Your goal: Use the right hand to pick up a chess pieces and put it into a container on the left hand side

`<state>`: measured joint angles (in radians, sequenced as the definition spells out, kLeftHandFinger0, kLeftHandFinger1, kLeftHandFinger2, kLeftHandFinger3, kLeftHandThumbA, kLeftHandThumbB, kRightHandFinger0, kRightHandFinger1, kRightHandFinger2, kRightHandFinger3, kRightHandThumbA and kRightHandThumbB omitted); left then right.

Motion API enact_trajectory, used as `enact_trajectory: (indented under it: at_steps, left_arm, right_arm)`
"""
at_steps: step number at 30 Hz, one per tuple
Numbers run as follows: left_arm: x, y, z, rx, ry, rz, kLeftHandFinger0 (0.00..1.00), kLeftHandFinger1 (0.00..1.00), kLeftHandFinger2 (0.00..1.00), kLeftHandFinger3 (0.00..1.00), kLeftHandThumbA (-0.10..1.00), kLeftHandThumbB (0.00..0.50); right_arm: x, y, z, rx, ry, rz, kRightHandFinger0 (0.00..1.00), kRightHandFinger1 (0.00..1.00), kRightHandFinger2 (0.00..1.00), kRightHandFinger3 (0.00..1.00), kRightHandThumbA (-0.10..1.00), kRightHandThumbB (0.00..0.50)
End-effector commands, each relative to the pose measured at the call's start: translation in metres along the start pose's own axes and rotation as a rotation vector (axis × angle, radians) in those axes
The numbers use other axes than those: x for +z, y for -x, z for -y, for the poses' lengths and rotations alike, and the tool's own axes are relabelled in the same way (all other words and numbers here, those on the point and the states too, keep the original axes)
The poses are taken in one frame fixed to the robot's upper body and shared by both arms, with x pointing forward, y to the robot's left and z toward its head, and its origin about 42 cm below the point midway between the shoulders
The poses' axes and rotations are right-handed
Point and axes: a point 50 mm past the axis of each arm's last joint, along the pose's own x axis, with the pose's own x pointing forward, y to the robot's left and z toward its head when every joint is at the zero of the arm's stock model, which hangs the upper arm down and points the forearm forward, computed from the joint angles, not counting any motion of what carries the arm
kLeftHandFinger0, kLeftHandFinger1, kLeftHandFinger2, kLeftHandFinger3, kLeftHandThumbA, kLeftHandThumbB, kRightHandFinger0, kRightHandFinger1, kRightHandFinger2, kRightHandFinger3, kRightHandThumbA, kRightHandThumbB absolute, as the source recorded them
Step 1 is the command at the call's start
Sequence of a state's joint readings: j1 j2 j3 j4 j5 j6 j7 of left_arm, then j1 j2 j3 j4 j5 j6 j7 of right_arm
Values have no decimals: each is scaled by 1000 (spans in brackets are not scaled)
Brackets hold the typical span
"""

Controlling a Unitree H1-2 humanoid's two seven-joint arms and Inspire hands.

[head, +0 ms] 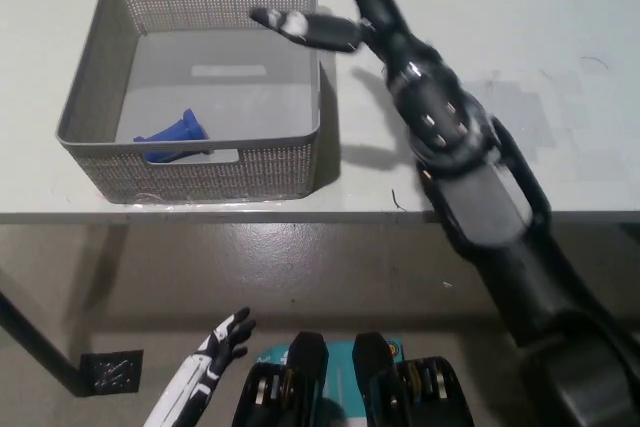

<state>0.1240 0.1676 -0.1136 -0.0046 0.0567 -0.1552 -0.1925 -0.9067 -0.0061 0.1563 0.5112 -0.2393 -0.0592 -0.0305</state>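
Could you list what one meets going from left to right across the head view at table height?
Grey basket → blue chess piece lying inside it → open black right hand by the basket's right rim → grey patch on the white table.

A white table (520, 7) carries a grey perforated basket (100, 77) at its left, near the front edge
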Motion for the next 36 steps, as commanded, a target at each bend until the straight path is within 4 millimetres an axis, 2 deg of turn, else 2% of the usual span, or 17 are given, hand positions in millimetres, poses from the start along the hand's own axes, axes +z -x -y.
enact_trajectory:
  at_steps: [1, 2, 4, 5, 6, 7, 8, 9, 10, 15, 17, 20, 24, 25, 27, 31, 36]
  left_arm:
    - [-5, 31, 19, 4, 24, 26, 1000, 1000, 1000, 1000, 1000, 206]
    - [-6, 34, 20, 5, 31, 21, 1000, 1000, 1000, 1000, 1000, 204]
    - [-11, 40, 24, 14, 44, 4, 1000, 1000, 1000, 1000, 1000, 212]
    - [-12, 42, 25, 14, 48, 1, 1000, 1000, 1000, 1000, 1000, 210]
    - [-14, 46, 27, 13, 52, -5, 1000, 1000, 1000, 1000, 1000, 207]
    - [-15, 48, 28, 12, 53, -9, 1000, 1000, 1000, 1000, 1000, 206]
    - [-17, 53, 28, 11, 48, -25, 1000, 1000, 1000, 1000, 1000, 209]
    - [-18, 56, 29, 12, 52, -30, 1000, 1000, 1000, 1000, 1000, 210]
    - [-19, 58, 30, 17, 58, -33, 1000, 1000, 1000, 1000, 1000, 217]
    - [-20, 56, 30, 23, 63, -42, 1000, 1000, 1000, 1000, 1000, 218]
    - [-19, 54, 29, 23, 59, -41, 1000, 1000, 1000, 1000, 1000, 219]
    - [-18, 54, 24, 23, 45, -41, 1000, 1000, 1000, 1000, 1000, 231]
    - [-16, 55, 21, 30, 45, -40, 1000, 1000, 1000, 1000, 1000, 219]
    - [-15, 55, 20, 33, 50, -42, 1000, 1000, 1000, 1000, 1000, 214]
    - [-15, 55, 19, 35, 53, -43, 1000, 1000, 1000, 1000, 1000, 213]
    - [-14, 51, 15, 48, 71, -44, 1000, 1000, 1000, 1000, 1000, 226]
    - [-12, 45, 9, 79, 60, -36, 1000, 1000, 1000, 1000, 1000, 246]
  right_arm:
    - [64, 100, 100, -183, -113, 279, 1000, 1000, 1000, 1000, 1000, 362]
    - [60, 110, 101, -187, -120, 273, 1000, 1000, 1000, 1000, 1000, 362]
    - [45, 148, 106, -222, -115, 261, 1000, 1000, 1000, 1000, 1000, 366]
    - [41, 156, 105, -221, -111, 259, 1000, 1000, 1000, 1000, 1000, 364]
    - [34, 172, 103, -223, -111, 252, 1000, 1000, 1000, 1000, 1000, 355]
    - [30, 183, 102, -228, -113, 244, 1000, 1000, 1000, 1000, 1000, 362]
    - [22, 205, 96, -238, -120, 211, 1000, 1000, 1000, 1000, 1000, 378]
    - [19, 212, 93, -238, -119, 200, 1000, 1000, 1000, 1000, 1000, 386]
    - [10, 229, 89, -246, -99, 171, 1000, 1000, 1000, 1000, 1000, 384]
    - [-18, 276, 72, -237, -111, 58, 1000, 1000, 1000, 1000, 1000, 354]
    - [-24, 287, 68, -238, -126, 28, 1000, 1000, 1000, 1000, 1000, 352]
    - [-48, 320, 50, -259, -179, -61, 1000, 1000, 1000, 1000, 1000, 334]
    - [-67, 355, 29, -252, -270, -151, 1000, 1000, 1000, 1000, 1000, 336]
    - [-71, 367, 23, -244, -268, -186, 1000, 1000, 1000, 1000, 1000, 353]
    - [-73, 373, 19, -240, -275, -204, 1000, 1000, 1000, 1000, 1000, 363]
    - [-90, 406, 3, -224, -305, -317, 1000, 1000, 1000, 1000, 1000, 422]
    - [-96, 429, -10, -197, -338, -399, 1000, 1000, 1000, 1000, 1000, 390]
